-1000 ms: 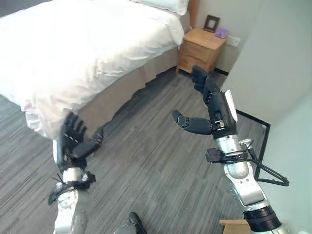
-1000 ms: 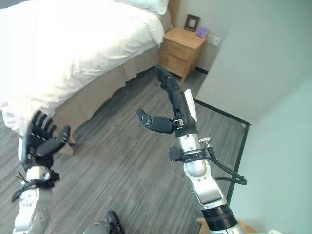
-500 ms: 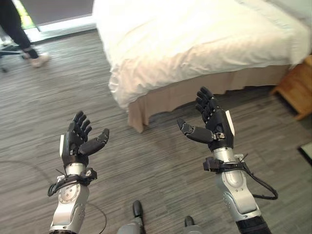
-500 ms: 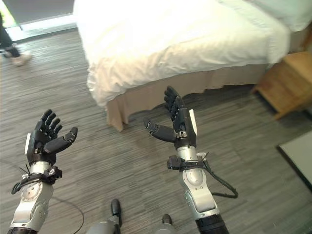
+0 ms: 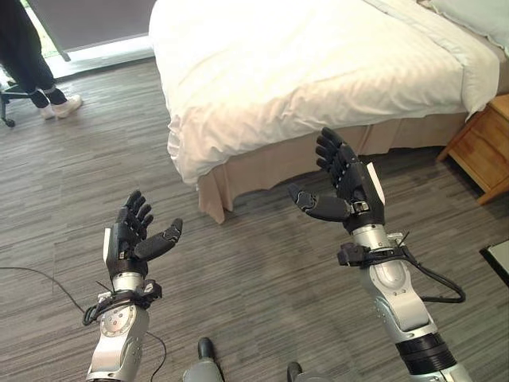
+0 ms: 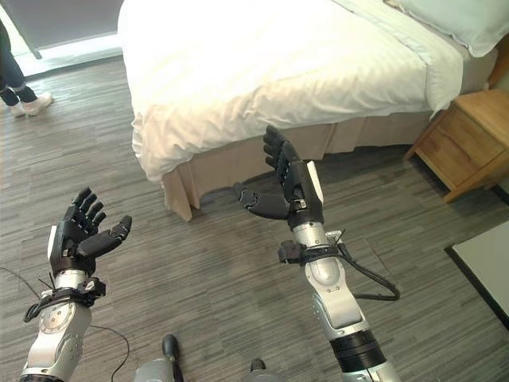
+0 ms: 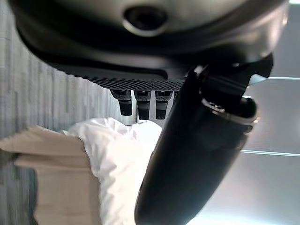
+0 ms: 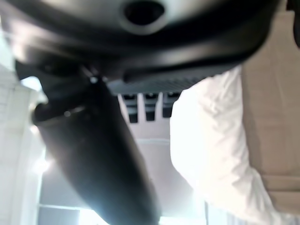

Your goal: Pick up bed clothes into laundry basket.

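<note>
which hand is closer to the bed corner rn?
The left hand: open, nearer the white duvet corner. The left hand hangs lower, over bare floor.

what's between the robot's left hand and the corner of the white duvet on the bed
Bare grey floor: in the left eye view the open left hand hangs short of the white duvet, touching nothing.

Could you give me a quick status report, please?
Left hand and right hand open, empty. White duvet on bed, untouched. Person standing far left.

Both head eyes look down on the bed (image 5: 318, 72) and floor (image 5: 254, 270); each wrist camera peers closely past its robot hand at the bed's corner.
</note>
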You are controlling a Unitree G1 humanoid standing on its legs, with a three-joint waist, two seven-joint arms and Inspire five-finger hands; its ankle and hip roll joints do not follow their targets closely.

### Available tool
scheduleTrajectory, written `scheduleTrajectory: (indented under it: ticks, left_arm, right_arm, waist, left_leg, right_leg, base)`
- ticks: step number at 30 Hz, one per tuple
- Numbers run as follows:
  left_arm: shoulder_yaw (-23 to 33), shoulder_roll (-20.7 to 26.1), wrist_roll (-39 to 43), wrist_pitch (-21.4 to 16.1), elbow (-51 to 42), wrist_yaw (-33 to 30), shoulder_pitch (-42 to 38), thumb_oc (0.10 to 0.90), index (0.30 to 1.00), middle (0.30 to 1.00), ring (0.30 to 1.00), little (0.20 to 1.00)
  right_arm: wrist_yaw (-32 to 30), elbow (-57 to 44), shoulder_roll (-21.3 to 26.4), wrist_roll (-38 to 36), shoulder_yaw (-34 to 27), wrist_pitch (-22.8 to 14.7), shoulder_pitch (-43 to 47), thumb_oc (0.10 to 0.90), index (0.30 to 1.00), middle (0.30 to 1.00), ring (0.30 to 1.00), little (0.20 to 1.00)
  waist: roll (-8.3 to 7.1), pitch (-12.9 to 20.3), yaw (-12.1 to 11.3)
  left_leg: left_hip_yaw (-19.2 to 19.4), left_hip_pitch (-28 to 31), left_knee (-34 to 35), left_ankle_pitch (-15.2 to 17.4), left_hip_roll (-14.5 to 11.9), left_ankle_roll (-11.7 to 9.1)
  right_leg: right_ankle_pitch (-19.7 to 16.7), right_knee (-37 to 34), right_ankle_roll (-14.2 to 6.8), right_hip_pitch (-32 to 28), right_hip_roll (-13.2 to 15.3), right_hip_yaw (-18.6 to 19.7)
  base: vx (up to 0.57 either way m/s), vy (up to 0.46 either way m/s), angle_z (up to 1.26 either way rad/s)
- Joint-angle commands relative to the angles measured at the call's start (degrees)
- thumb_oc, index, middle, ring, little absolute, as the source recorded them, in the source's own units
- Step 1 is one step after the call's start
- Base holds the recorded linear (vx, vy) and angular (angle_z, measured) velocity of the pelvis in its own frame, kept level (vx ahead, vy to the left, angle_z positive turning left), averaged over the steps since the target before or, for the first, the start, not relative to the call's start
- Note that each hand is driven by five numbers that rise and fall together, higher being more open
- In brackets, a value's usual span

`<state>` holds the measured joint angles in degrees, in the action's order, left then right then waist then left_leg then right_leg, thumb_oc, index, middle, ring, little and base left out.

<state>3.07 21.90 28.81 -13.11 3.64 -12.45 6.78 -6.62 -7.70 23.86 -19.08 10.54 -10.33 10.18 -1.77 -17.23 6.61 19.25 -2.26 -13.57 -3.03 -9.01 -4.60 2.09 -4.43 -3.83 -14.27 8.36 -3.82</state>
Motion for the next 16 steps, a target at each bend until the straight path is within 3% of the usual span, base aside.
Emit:
scheduleTrajectory:
  ticks: [1, 9, 16]
  left_arm:
    - [8.5, 3.9, 1.6, -3.9, -0.5, 0.1, 0.0, 0.800, 0.900, 0.900, 0.900, 0.900]
    - [7.5, 3.3, 0.9, -3.1, 0.9, 2.5, 2.2, 0.800, 0.900, 0.900, 0.900, 0.900]
    - [7.3, 2.6, 0.6, -3.5, 1.1, 2.7, 3.0, 0.800, 0.900, 0.900, 0.900, 0.900]
  right_arm:
    - [2.7, -3.1, -2.7, -2.9, -1.9, -5.0, 1.6, 0.800, 0.900, 0.900, 0.900, 0.900]
    - [3.9, -4.9, -2.9, -4.1, -3.5, -5.6, -1.4, 0.800, 0.900, 0.900, 0.900, 0.900]
    - [3.7, -4.8, -3.0, -4.3, -4.5, -6.3, -1.6, 0.800, 0.900, 0.900, 0.900, 0.900]
  waist:
    - [1.86, 6.0, 1.6]
    - [2.41, 6.7, 2.1]
    - [2.30, 7.2, 2.2]
  left_leg:
    - [-0.3, 10.5, 11.4, 6.1, -0.9, -1.8]
    - [-0.4, 12.6, 16.4, 4.1, -0.6, -1.9]
    - [-0.5, 13.5, 17.5, 3.8, -0.7, -1.8]
  right_leg:
    - [2.4, 0.4, -0.8, 4.6, -0.2, -5.3]
    - [2.0, 0.3, -2.1, 4.4, 0.8, -6.1]
    - [2.1, 0.3, -2.5, 3.9, 1.3, -6.2]
  base:
    - [0.05, 0.025, 0.51]
    - [0.05, 0.012, 0.50]
    - [0.02, -0.001, 0.02]
